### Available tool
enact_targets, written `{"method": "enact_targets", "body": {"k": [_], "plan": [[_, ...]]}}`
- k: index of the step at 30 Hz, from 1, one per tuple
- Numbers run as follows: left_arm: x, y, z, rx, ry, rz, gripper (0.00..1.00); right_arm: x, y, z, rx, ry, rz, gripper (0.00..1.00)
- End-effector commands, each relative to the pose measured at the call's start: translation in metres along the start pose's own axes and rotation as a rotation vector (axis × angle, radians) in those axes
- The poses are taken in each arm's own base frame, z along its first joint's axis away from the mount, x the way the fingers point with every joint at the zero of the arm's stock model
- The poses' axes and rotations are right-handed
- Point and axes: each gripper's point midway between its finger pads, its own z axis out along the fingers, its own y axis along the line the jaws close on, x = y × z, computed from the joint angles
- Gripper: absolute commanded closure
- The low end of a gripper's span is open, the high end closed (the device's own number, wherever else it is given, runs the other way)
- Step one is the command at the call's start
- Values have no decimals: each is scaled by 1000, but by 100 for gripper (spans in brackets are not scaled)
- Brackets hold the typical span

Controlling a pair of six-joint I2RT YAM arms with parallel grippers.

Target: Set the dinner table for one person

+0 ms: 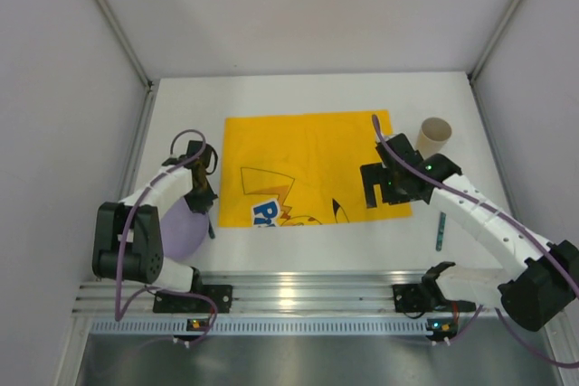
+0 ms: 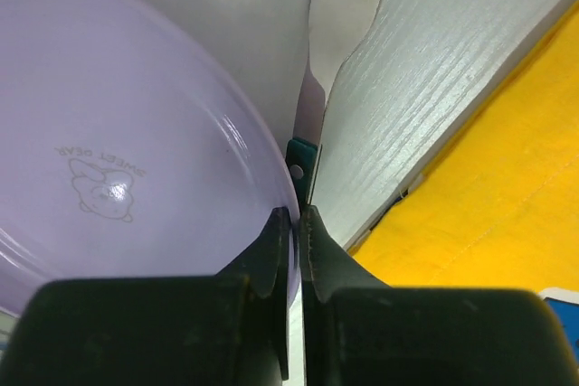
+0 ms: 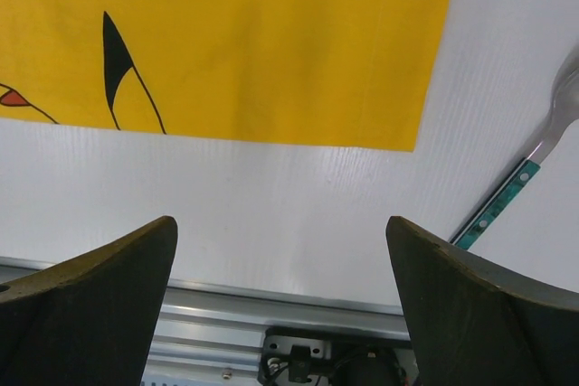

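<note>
Your left gripper point(image 2: 291, 232) is pressed together on the purple plate by its rim, hard against the fork at 8 o'clock of the yellow cloth point(image 1: 308, 160) — lift straight up so the fork isn't dragged. Your right gripper point(image 3: 280, 296) hangs spread over the white dinner table point(image 1: 317, 97) — its rail at 6 o'clock.

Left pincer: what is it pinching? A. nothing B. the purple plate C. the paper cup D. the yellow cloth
B: in the left wrist view the left pincer is shut on the purple plate by its rim, right beside the fork.
</note>
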Motion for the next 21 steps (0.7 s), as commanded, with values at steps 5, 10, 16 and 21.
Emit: {"method": "enact_targets", "body": {"k": [5,10,16,21], "plan": [[-22,-13,-14,48,-46,-5,100,-10,-3,-4,26,-28,-17,0],[-68,-18,-58,28,-155,48,100,-10,1,0,17,-11,-9,1],[-106,-89,-100,113,-247,160,100,-13,-5,-2,48,-17,-10,0],[-65,-212,-117,210,-253,401,100,-10,-21,-14,99,-32,12,0]]}}
